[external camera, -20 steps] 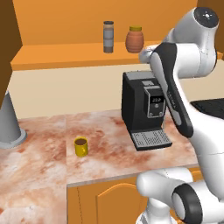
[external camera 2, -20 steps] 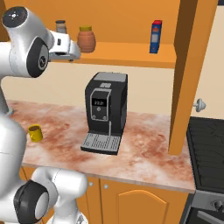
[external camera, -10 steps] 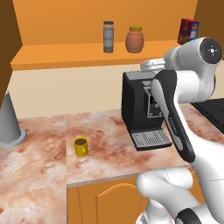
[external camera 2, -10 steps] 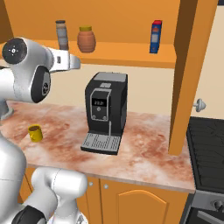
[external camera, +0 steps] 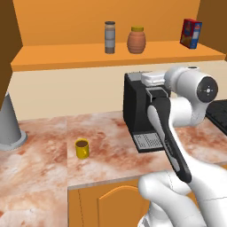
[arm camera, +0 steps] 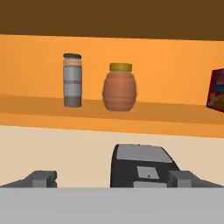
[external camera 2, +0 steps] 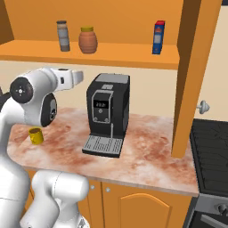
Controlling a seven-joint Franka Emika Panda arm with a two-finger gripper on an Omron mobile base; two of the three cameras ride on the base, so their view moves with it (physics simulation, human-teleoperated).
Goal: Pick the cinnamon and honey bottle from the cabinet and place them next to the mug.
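The coffee machine [external camera: 139,113] is the big black thing on the tabletop [external camera: 40,164], so it is easiest to say where everything is from there.

Up above the coffee machine is the shelf of the orange cabinet [external camera 2: 111,55]. On that shelf stands the cinnamon [external camera: 109,37], tall and thin with a dark cap. Just beside it sits the honey bottle [external camera: 136,40], round and brown with a yellow lid — the two are near each other but not touching. Both stand up straight. Farther along the same shelf, past the honey bottle, is a red and blue box [external camera: 191,33].

The yellow mug [external camera: 82,148] is down on the tabletop, well off to the side of the coffee machine, with bare tabletop between them.

The robot's hand is up by the top of the coffee machine, lower than the shelf. Its fingers [arm camera: 43,178] are spread wide apart — nothing is between them. In the hand view the cinnamon [arm camera: 72,80] and the honey bottle [arm camera: 120,87] sit on the shelf straight ahead, above the coffee machine's grey top.
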